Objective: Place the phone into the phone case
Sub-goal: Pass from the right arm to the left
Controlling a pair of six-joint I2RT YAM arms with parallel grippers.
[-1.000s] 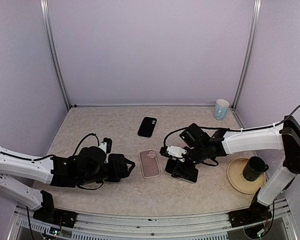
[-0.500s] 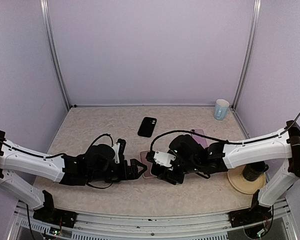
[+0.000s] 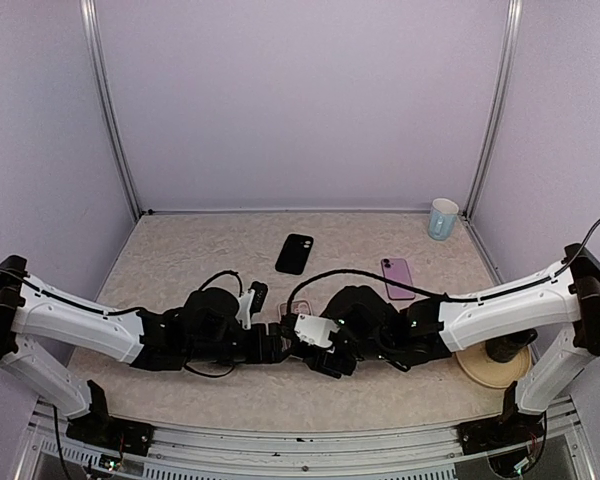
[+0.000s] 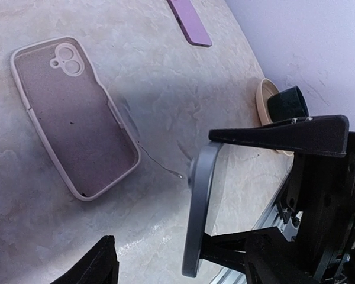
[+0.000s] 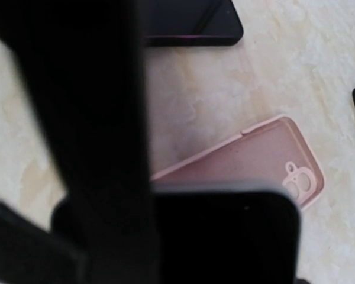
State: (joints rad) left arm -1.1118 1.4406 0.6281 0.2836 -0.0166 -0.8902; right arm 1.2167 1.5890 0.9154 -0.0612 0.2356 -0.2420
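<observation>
The phone [image 4: 196, 213] is being gripped edge-on between the closed jaws of the right gripper [image 3: 302, 350], above the worktop [image 4: 183, 100] and near the pink phone case [image 4: 71, 112], which is lying open side up. The left gripper [image 3: 272, 345] is being held low beside it, jaws parted and holding nothing. A purple phone [image 3: 396, 277] and a black phone [image 3: 295, 253] are lying farther back.

A tan plate [image 3: 475, 366] sits at the table's [image 3: 200, 250] right near edge, and a black cup [image 3: 507, 340] stands on it. Well behind the plate is a pale blue mug [image 3: 442, 218]. Behind and left of the plate lies a flat purple phone [image 3: 397, 277], with a black phone [image 3: 295, 253] farther left.
</observation>
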